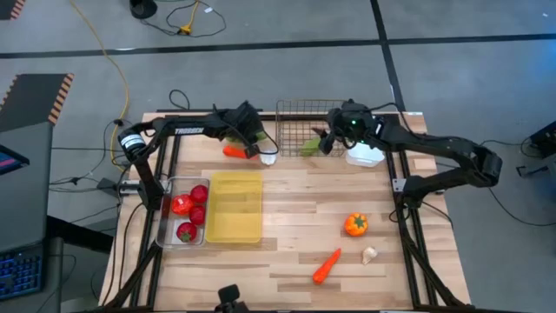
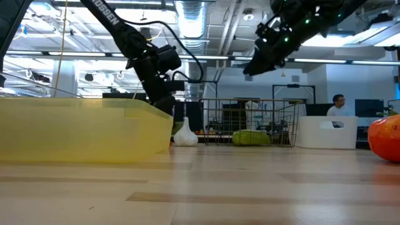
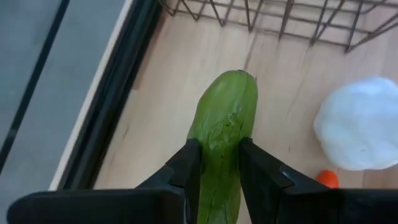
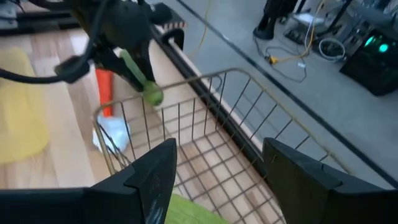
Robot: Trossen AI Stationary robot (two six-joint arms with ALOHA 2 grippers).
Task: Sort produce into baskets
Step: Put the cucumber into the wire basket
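My left gripper (image 1: pixel 249 133) is shut on a green cucumber (image 3: pixel 222 134) just left of the dark wire basket (image 1: pixel 304 122), above the table's far part. It also shows in the right wrist view (image 4: pixel 134 65). My right gripper (image 4: pixel 224 180) is open and empty above the basket, where another green cucumber (image 1: pixel 310 146) lies on the wire floor. An orange carrot (image 1: pixel 233 150) and a white garlic (image 1: pixel 268 158) lie on the table under the left gripper. An orange pepper (image 1: pixel 355 224), a carrot (image 1: pixel 327 265) and a garlic piece (image 1: pixel 370 255) lie at the near right. My left gripper pinches the cucumber's two long sides (image 3: pixel 214 155) between its two fingers. The fingers lie along the cucumber, slanting down toward the basket. The cucumber's free end (image 3: pixel 239 81) sticks out beyond the fingertips, and it looks clear of the table.
A yellow tray (image 1: pixel 234 228) and a clear bin (image 1: pixel 165 233) with red tomatoes (image 1: pixel 189 209) stand at the near left. A white tray (image 1: pixel 365 156) stands right of the basket. A person (image 2: pixel 338 103) shows in the room beyond the table.
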